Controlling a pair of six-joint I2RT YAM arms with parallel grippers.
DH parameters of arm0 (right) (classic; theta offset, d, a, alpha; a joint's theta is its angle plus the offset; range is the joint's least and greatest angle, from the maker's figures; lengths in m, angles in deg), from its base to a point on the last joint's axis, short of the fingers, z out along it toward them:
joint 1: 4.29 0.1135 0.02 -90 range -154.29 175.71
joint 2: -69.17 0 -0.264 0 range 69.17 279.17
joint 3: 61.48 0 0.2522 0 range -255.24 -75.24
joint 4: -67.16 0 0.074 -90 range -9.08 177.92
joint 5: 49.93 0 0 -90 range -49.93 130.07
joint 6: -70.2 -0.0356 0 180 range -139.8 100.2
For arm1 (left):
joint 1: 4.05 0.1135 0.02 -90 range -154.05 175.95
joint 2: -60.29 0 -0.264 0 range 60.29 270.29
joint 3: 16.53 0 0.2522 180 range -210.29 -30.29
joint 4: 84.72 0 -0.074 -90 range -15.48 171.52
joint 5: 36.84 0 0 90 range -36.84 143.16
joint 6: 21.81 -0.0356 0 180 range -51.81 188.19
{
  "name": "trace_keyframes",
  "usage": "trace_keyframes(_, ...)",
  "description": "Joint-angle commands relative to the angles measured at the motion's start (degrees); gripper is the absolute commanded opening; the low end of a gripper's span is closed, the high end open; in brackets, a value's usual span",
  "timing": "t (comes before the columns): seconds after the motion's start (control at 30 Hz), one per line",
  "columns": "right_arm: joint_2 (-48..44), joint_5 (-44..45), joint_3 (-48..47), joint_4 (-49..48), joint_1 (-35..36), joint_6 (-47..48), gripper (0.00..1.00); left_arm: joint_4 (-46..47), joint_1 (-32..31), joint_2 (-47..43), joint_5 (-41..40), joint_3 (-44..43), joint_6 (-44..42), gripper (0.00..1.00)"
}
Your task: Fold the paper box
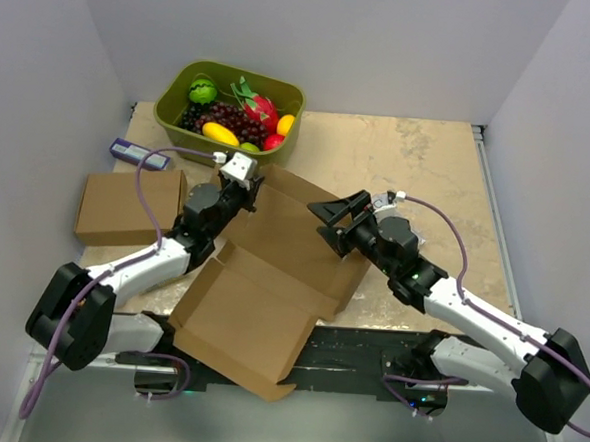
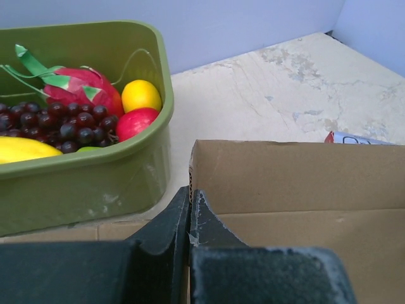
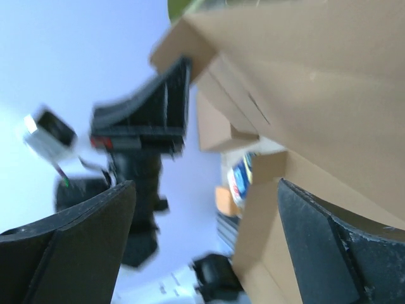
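The paper box (image 1: 271, 280) is an unfolded brown cardboard mailer lying aslant across the table's middle, its big panel reaching over the near edge. My left gripper (image 1: 251, 191) is shut on the upright far-left flap; in the left wrist view the fingertips (image 2: 190, 193) pinch the cardboard edge (image 2: 297, 183). My right gripper (image 1: 335, 218) is open and empty, hovering over the box's right part. The blurred right wrist view shows its fingers (image 3: 335, 247) spread wide, with cardboard (image 3: 316, 82) beside the right one and the left gripper (image 3: 152, 114) opposite.
A green tub of fruit (image 1: 172, 108) stands at the back left, close to the left gripper (image 2: 82, 183). Another brown cardboard box (image 1: 131, 206) lies at the left. A small blue packet (image 1: 137, 153) lies behind it. White walls enclose the table.
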Motion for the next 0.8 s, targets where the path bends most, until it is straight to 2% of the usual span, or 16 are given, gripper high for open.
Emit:
trace_keyframes(0.0,2.4,9.66,-1.93,-5.97,-0.1,-13.2,0.99,5.74,-1.31,-4.67,-3.75,3.4,-2.32,0.0)
trace_keyframes(0.17,7.48,15.63,-1.22,-7.12,-0.01,-23.3,0.98,7.15,-4.73,-6.17,-7.0,5.24,-5.57,0.0)
trace_keyframes(0.5,10.75,26.61,-6.23,-0.27,-0.01,-29.47,0.95,12.07,-8.78,-7.58,-12.28,8.59,-7.95,0.0)
trace_keyframes(0.7,13.47,26.9,-10.26,5.0,-0.18,-33.0,0.92,13.56,-9.48,-7.23,-13.33,9.2,-10.14,0.0)
trace_keyframes(0.77,14.88,26.19,-13.07,9.83,-0.36,-33.34,0.92,15.32,-9.48,-7.05,-13.51,9.47,-11.99,0.0)
